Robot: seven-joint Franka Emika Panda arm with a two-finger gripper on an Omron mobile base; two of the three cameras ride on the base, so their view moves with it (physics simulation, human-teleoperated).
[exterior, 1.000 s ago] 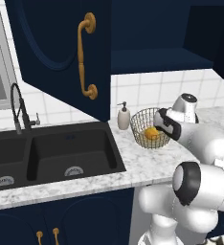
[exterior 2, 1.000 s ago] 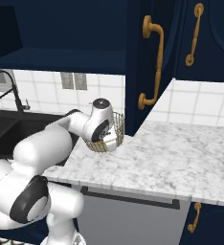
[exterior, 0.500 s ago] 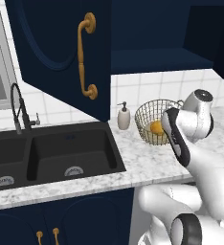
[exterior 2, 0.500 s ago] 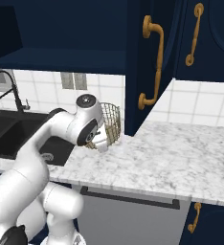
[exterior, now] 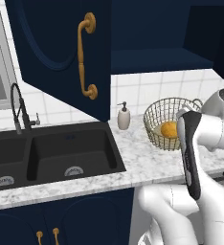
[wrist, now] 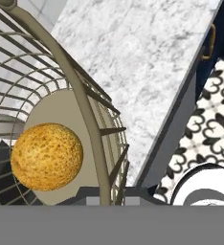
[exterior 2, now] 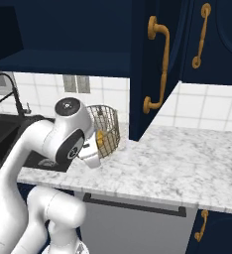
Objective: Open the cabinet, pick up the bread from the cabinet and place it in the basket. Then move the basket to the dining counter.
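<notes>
The small rounded golden-orange bread [wrist: 46,156] already lies on the floor of the round golden-tan wire-mesh basket [exterior: 167,111], so that step looks done. The navy-blue wall cabinet with long curved brass handles [exterior: 61,52] stands with a door swung open over the sink, so that step is done too. What remains for you, judging from this, is carrying the basket to the dining counter.

The basket is held up above the white-grey marbled worktop [exterior 2: 187,163], near the back wall, just right of a small white soap bottle [exterior: 124,116] and the black double sink [exterior: 47,153].

The hand view looks down along the basket's rim bar at the bread, with the worktop's edge and a patterned black-and-white floor [wrist: 212,127] beyond. In the right base view the gripper [exterior 2: 99,140] is pressed against the near side of the basket, apparently over its rim. The jaws are closed on the wire.

The left base view shows the sink, tap and soap bottle; there the white arm [exterior: 200,143] covers the basket's right side.
</notes>
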